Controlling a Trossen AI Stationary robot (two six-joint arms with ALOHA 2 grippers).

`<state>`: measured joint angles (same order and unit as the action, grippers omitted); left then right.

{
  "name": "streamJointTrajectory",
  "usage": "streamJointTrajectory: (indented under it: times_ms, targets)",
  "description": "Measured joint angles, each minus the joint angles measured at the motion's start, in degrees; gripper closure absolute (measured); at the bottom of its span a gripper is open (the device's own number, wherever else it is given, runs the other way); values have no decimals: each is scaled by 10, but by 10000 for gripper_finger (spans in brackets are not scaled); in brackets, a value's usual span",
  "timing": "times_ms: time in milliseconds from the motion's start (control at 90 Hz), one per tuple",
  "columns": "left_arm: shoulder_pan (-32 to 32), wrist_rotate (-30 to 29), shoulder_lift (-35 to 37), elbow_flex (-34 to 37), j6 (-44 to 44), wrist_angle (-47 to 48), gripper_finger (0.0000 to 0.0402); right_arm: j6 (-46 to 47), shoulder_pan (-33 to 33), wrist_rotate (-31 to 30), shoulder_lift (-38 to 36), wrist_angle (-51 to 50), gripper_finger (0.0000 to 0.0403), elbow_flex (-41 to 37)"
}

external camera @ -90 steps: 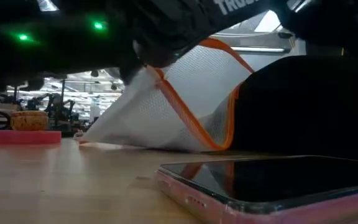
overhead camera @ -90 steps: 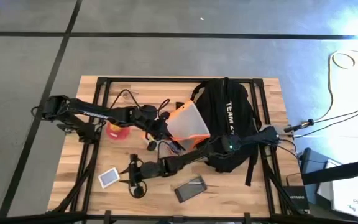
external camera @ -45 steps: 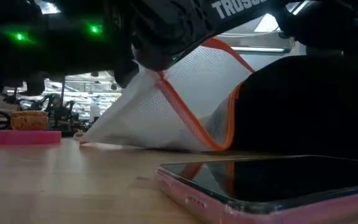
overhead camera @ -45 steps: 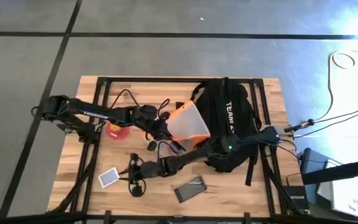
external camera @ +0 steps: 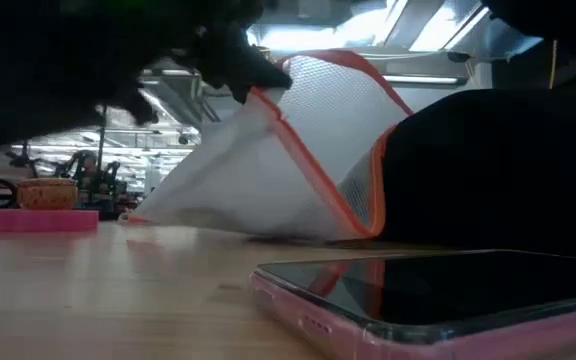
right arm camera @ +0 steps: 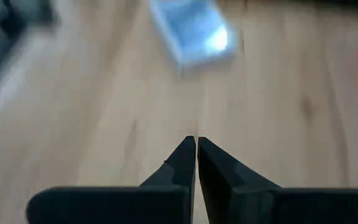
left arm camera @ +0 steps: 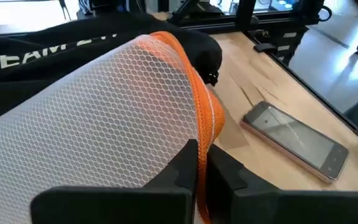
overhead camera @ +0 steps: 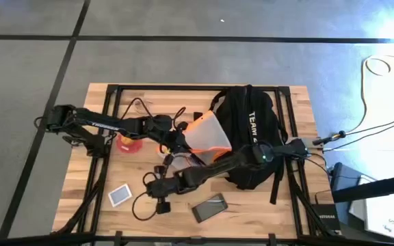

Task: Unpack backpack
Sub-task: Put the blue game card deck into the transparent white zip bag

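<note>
At mid-table, beside the backpack (overhead camera: 252, 137): left gripper (left arm camera: 201, 163) clamped on mesh bag's (left arm camera: 98, 118) orange hem; right gripper (right arm camera: 196, 152) closed, empty, over bare wood. Risks: hem slipping free, bag snagging backpack, phone (overhead camera: 209, 208) knocked by right arm.

Wooden table (overhead camera: 101, 181) (backpack (overhead camera: 252, 137), phone (overhead camera: 209, 208), card (overhead camera: 120, 196)).

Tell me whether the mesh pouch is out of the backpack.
Fully out: the mesh pouch lies against the backpack, left gripper pinching its orange edge.
</note>
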<state>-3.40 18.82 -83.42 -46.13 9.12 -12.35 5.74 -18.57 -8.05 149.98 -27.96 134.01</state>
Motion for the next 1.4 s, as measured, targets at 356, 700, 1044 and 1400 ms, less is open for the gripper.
streamJointTrajectory:
  times_ms: [356,700,1044,1400]
  targets:
    - [-1,0,0,0,21,-5,402,48,-13,9,-30,-154,403,-40]
    - [-1,0,0,0,29,-3,402,110,-22,-1,-240,220,403,-439]
    - [-3,-15,0,0,40,-3,402,84,-20,-33,-372,644,403,-761]
    - [-11,-111,0,0,29,18,322,62,-16,61,-381,636,403,-797]
